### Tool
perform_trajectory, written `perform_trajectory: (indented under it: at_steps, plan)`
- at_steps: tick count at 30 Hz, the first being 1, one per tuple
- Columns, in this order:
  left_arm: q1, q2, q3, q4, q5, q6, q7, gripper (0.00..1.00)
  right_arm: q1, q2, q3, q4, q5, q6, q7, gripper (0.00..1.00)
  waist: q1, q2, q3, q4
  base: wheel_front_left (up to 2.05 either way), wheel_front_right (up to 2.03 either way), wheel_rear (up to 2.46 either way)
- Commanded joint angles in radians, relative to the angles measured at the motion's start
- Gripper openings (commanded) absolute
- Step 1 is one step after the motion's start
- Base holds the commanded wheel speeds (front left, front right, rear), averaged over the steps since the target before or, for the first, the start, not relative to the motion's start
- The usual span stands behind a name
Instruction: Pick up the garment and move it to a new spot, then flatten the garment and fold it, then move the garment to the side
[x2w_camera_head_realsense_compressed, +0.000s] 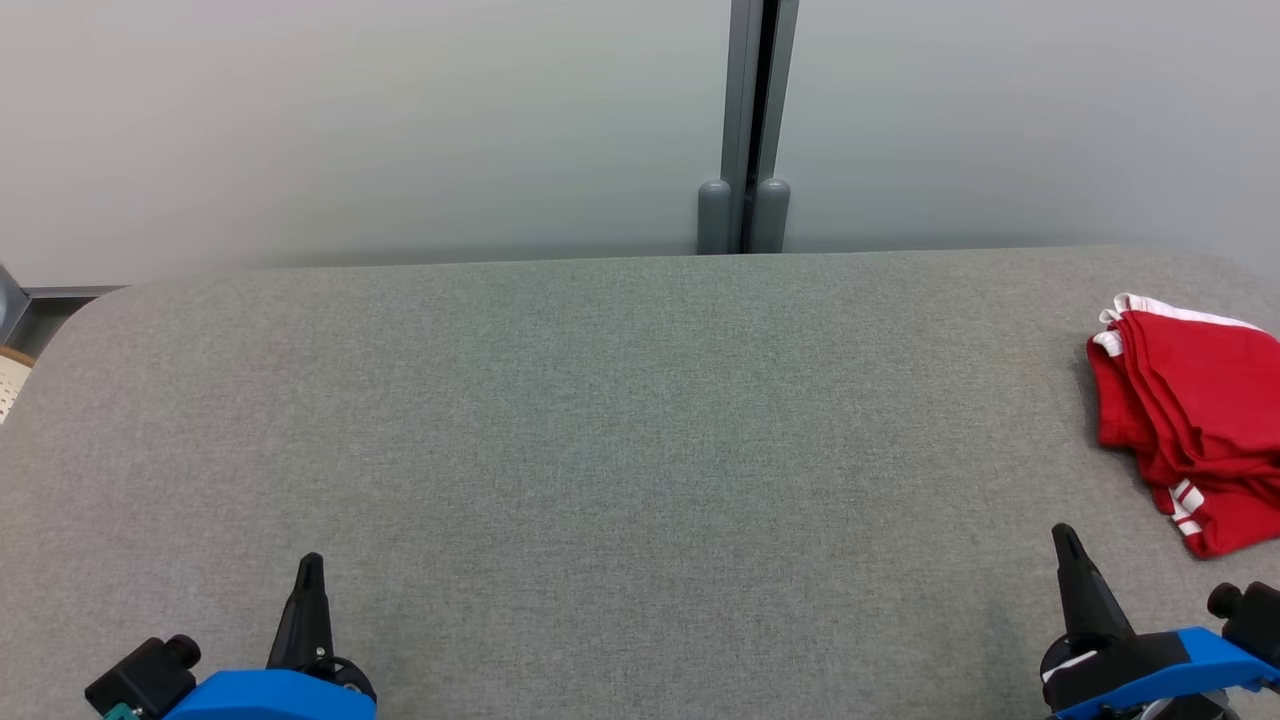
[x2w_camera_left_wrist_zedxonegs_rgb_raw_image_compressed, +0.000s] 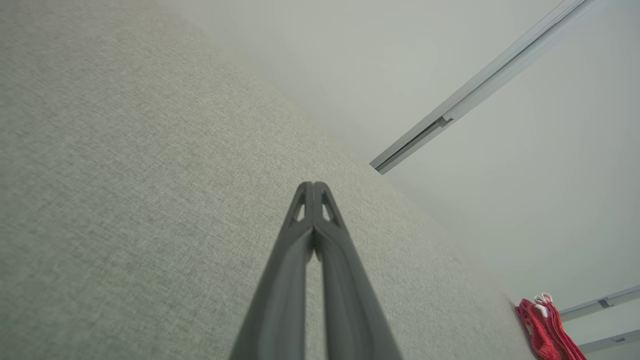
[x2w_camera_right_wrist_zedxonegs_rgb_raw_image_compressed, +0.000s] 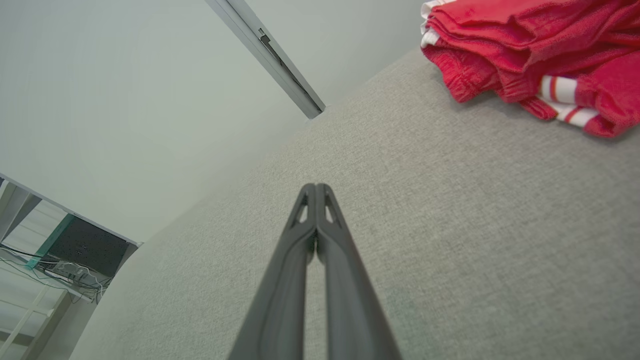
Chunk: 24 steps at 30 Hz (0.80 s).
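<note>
Though uneven, folded red white-striped garment (x2w_camera_head_realsense_compressed: 1195, 420).

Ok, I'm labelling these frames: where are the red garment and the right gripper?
red garment (x2w_camera_head_realsense_compressed: 1195, 410), head view, middle of the red cloth.
right gripper (x2w_camera_right_wrist_zedxonegs_rgb_raw_image_compressed: 316, 192), right wrist view, where its fingertips meet.

Place: robot lab or test bay, seemingly.
Bench: grey cloth-covered table (x2w_camera_head_realsense_compressed: 600, 420) under both jaws.
Backdrop: pale partition panels (x2w_camera_head_realsense_compressed: 350, 120) beyond the jaws, grey metal post (x2w_camera_head_realsense_compressed: 757, 120) between.
Clutter: loose cables (x2w_camera_right_wrist_zedxonegs_rgb_raw_image_compressed: 75, 272) on shelving (x2w_camera_right_wrist_zedxonegs_rgb_raw_image_compressed: 30, 312), left of the right gripper (x2w_camera_right_wrist_zedxonegs_rgb_raw_image_compressed: 316, 186) jaws.
</note>
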<state>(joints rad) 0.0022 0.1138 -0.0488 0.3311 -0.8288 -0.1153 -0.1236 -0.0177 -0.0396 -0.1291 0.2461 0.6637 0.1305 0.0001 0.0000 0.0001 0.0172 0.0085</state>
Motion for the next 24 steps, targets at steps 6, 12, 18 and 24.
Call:
perform_trajectory:
  at_steps: [6,12,18,24]
  plan:
    - [-0.04,-0.004,0.026,-0.025,-0.096,-0.007,0.029,0.0,-0.036,-0.007,0.002,-0.013,0.119,0.0,0.015,0.0,0.0,-0.0001,-0.001,-0.001,0.0,0.0,0.0]
    - [-0.046,-0.009,0.037,-0.03,-0.152,-0.008,0.046,0.0,-0.041,-0.007,0.003,-0.012,0.186,0.0,0.023,0.0,0.0,-0.0001,-0.002,-0.001,0.0,0.0,0.0]
    - [-0.053,-0.014,0.05,-0.036,-0.216,-0.009,0.066,0.0,-0.047,-0.008,0.004,-0.012,0.263,0.0,0.032,0.0,0.0,-0.0001,-0.003,-0.002,0.0,0.0,0.0]
    - [-0.061,-0.019,0.063,-0.042,-0.275,-0.01,0.084,0.0,-0.053,-0.009,0.006,-0.011,0.335,0.0,0.042,0.0,0.0,-0.0001,-0.004,-0.002,0.0,0.0,0.0]
